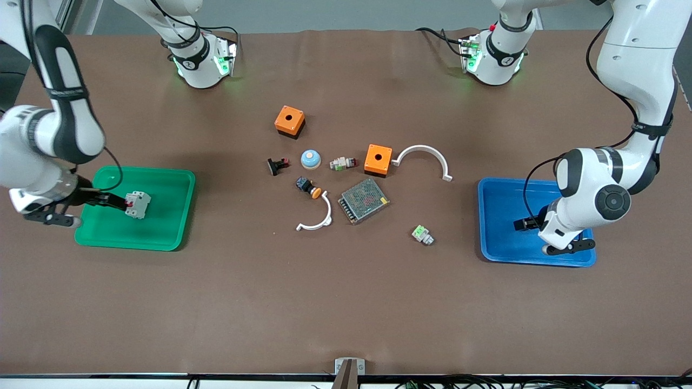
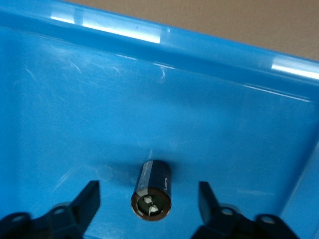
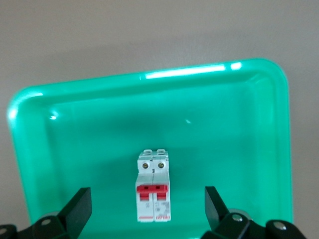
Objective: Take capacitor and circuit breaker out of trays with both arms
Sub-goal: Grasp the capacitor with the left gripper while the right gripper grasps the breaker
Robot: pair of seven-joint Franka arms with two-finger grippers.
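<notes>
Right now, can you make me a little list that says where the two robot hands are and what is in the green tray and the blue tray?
green tray: holds the breaker, lying with its red levers up
blue tray: holds the capacitor, standing on end
right gripper: over the green tray, fingers open on either side of the breaker, not touching it
left gripper: over the blue tray, fingers open either side of the capacitor, not touching it

Two big white robot arms (image 1: 621,75) with black joint bands, thin black cables, green-lit bases (image 1: 205,62), black fingers (image 3: 77,206).
</notes>
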